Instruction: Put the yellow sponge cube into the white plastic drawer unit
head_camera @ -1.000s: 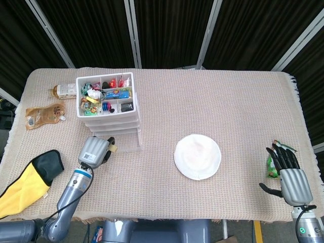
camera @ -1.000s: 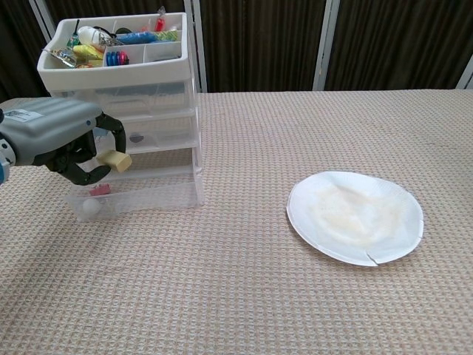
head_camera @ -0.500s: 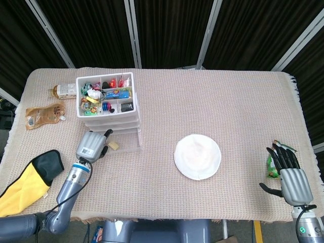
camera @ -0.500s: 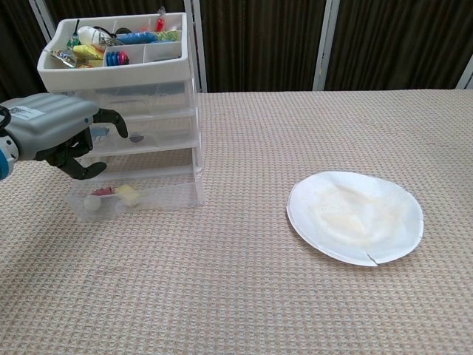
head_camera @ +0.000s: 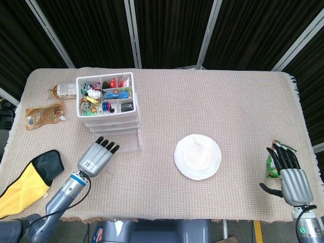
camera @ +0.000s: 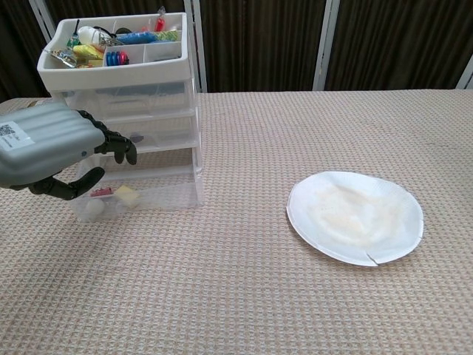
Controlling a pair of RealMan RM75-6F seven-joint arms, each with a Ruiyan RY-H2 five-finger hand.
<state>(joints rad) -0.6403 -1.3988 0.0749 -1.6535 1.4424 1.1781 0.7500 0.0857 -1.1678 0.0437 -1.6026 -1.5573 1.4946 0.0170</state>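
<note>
One yellow sponge cube (camera: 126,195) in drawer (camera: 140,197), below left hand (camera: 55,148) fingers (camera: 117,146).

The left hand (head_camera: 97,158) hovers near the table's front-left edge, palm down, fingers half-curled downward, holding nothing; its forearm slants back toward the front-left corner. The right hand (head_camera: 289,177) hovers at the front-right corner, fingers straight, spread, empty.

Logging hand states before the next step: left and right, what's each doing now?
Left hand: open, holding nothing; the yellow sponge cube lies in the bottom drawer.
Right hand: open, holding nothing.
</note>
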